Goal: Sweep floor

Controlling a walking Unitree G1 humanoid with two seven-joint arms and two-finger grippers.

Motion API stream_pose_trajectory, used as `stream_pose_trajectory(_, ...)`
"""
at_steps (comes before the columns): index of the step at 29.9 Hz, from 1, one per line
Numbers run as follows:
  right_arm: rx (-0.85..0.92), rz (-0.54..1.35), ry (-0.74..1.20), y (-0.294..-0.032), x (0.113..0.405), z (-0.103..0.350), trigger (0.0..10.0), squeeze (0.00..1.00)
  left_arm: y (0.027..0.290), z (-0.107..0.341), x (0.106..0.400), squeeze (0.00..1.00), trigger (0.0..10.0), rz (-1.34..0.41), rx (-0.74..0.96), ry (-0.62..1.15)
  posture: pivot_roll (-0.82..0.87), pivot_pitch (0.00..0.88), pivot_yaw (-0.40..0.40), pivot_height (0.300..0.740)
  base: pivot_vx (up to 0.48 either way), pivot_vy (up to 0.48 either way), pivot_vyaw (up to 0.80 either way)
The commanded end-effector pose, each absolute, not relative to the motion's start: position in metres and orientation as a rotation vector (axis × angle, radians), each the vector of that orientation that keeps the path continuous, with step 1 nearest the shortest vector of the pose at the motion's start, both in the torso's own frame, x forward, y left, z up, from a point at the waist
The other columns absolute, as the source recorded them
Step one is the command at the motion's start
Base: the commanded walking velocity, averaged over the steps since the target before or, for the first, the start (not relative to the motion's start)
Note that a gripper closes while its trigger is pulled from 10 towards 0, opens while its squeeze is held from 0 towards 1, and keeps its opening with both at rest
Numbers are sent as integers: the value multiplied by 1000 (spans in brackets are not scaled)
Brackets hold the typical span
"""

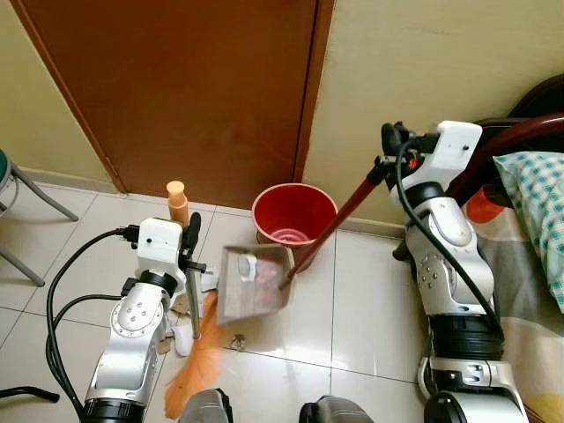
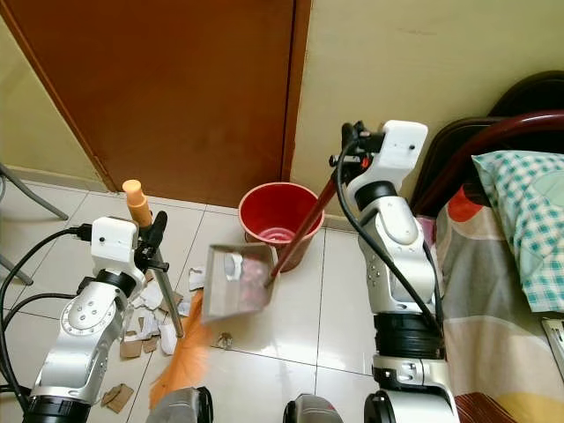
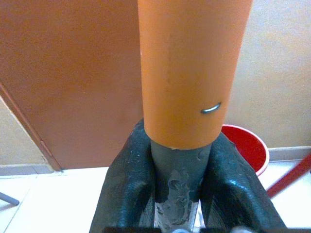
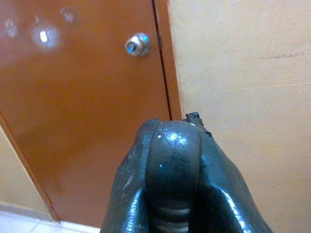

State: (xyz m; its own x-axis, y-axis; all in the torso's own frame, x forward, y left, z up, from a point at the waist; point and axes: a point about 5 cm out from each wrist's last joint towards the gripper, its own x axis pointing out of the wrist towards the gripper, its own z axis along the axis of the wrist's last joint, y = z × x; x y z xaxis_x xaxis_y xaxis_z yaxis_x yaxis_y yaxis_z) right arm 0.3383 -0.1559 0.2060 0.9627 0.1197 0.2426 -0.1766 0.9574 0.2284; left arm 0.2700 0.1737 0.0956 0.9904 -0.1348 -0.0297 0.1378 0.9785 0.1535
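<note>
Door (image 1: 185,88) at 12 o'clock, wall (image 1: 423,62) at 1 to 2; bed (image 2: 511,264) at 3 o'clock.

Bucket (image 1: 293,214), red, stands on the tiles near the door frame, 12 o'clock of the robot's feet.

Dustpan (image 1: 254,282), grey, lifted and tilted, its far edge just beside the bucket rim at 7 o'clock of it; scraps lie in the pan. Its long red handle (image 1: 339,220) runs up to the right gripper (image 1: 385,163), fingers clamped round it.

Broom (image 1: 198,352): orange bristles on the floor at 7 o'clock of the pan, grey shaft with orange cap. Left gripper (image 3: 177,170) is closed on the grey shaft just below the cap.

Scraps (image 2: 145,322) of paper and card are strewn on the tiles around the broom, at 9 o'clock of the pan.

Risks, judged:
- Pan mouth sits short of the rim; tipping now would spill onto the tiles.
- Long handle gives a wide swing; pan could knock the bucket over.
- Broom dragged carelessly would scatter the pile.
</note>
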Motion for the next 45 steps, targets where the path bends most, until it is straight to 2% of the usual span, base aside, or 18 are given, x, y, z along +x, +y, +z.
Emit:
stream_pose_trajectory(1, 312, 157, -288, -157, 342, 228, 10000, 0, 174, 91, 270, 0, 10000, -133, 170, 47, -13, 92, -47, 740, 0, 0, 0)
stream_pose_trajectory(13, 342, 184, -462, -159, 357, 293, 10000, 0, 170, 88, 273, 0, 10000, -145, 156, 51, -17, 93, -46, 740, 0, 0, 0)
stream_pose_trajectory(19, 148, 204, -617, -155, 357, 326, 10000, 0, 167, 88, 272, 0, 10000, -156, 154, 52, -17, 95, -41, 740, 0, 0, 0)
stream_pose_trajectory(23, 77, 210, -654, -154, 356, 331, 10000, 0, 167, 87, 272, 0, 10000, -158, 155, 55, -17, 95, -41, 740, 0, 0, 0)
stream_pose_trajectory(24, 4, 212, -681, -152, 356, 333, 10000, 0, 166, 86, 272, 0, 10000, -158, 155, 57, -17, 95, -41, 740, 0, 0, 0)
stream_pose_trajectory(29, -142, 233, -722, -143, 353, 329, 10000, 0, 165, 86, 271, 0, 10000, -164, 158, 59, -12, 102, -41, 740, 0, 0, 0)
stream_pose_trajectory(31, -279, 297, -764, -124, 345, 319, 10000, 0, 164, 86, 272, 0, 10000, -169, 165, 59, -13, 104, -41, 740, 0, 0, 0)
stream_pose_trajectory(34, -369, 363, -779, -111, 340, 308, 10000, 0, 163, 86, 272, 0, 10000, -173, 168, 60, -13, 104, -41, 740, 0, 0, 0)
stream_pose_trajectory(41, -518, 530, -771, -87, 329, 275, 10000, 0, 161, 86, 271, 0, 10000, -177, 173, 61, -10, 107, -45, 740, 0, 0, 0)
stream_pose_trajectory(45, -545, 548, -767, -87, 326, 268, 10000, 0, 161, 85, 271, 0, 10000, -177, 173, 62, -10, 107, -45, 740, 0, 0, 0)
